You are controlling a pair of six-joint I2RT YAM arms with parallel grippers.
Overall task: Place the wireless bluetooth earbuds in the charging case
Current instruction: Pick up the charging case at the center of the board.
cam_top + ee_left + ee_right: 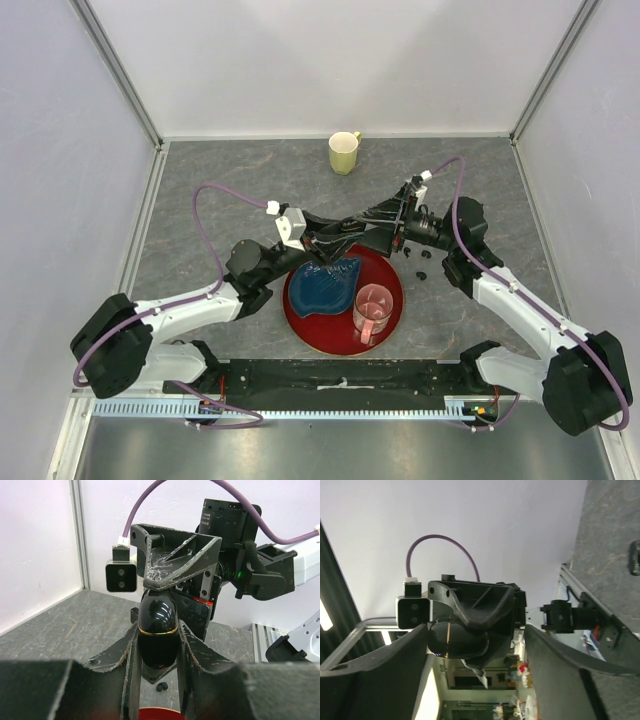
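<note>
My left gripper [158, 630] is shut on a glossy black pebble-like charging case [157, 612] with a thin gold line around it, and holds it above the table. The case looks closed. It also shows in the right wrist view [452, 640]. My right gripper [477, 630] is open wide and faces the left one, its fingers [175, 562] reaching over the case's far end. In the top view both grippers [358, 238] [396, 224] meet above the plate's far edge. Three tiny black earbuds [405, 253] [425, 255] [421, 272] lie on the table right of the plate. One earbud [161, 686] shows below the case.
A red plate [300, 322] near the front centre holds a blue dish [328, 283] and a pink glass cup [373, 310]. A yellow mug [344, 152] stands at the back. White walls enclose the grey table on three sides.
</note>
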